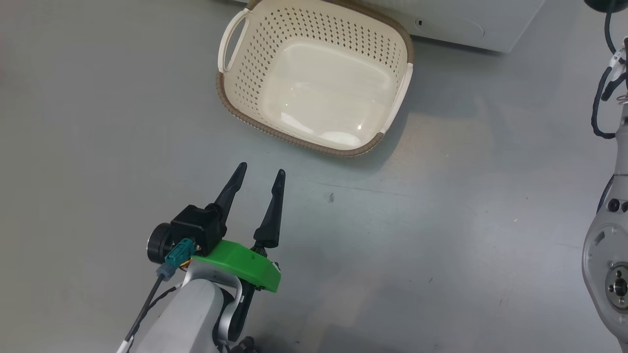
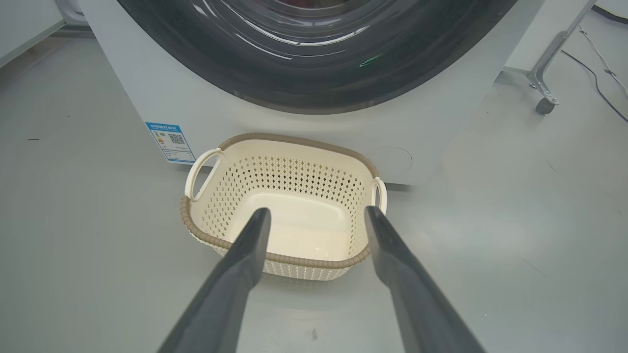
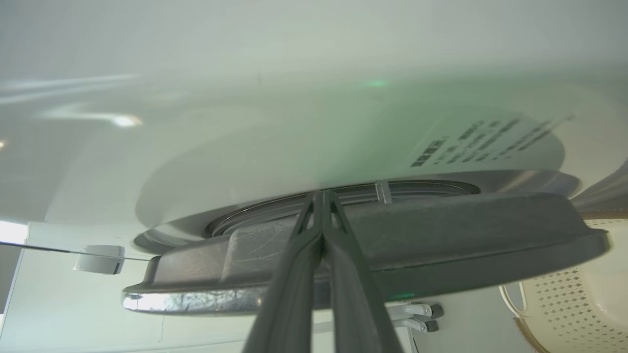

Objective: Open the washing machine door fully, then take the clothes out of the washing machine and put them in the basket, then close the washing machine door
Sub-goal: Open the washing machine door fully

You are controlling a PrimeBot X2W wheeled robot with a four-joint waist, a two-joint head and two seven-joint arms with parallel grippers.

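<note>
The washing machine door (image 2: 314,83), cut off at the top, sits on the front of the washing machine (image 2: 147,98); a red blur shows behind its glass. The right gripper (image 3: 321,193), fingers pressed together, meets the door's edge. The basket (image 2: 289,139) stands just below, its bottom bare. The left gripper (image 2: 316,211) gapes wide, holding nothing.

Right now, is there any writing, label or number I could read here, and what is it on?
Blue label, low on the washing machine: print and a square code, too small to read.
Dark print above the washing machine door: blurred, unreadable.
Nothing here reads clearly.
</note>
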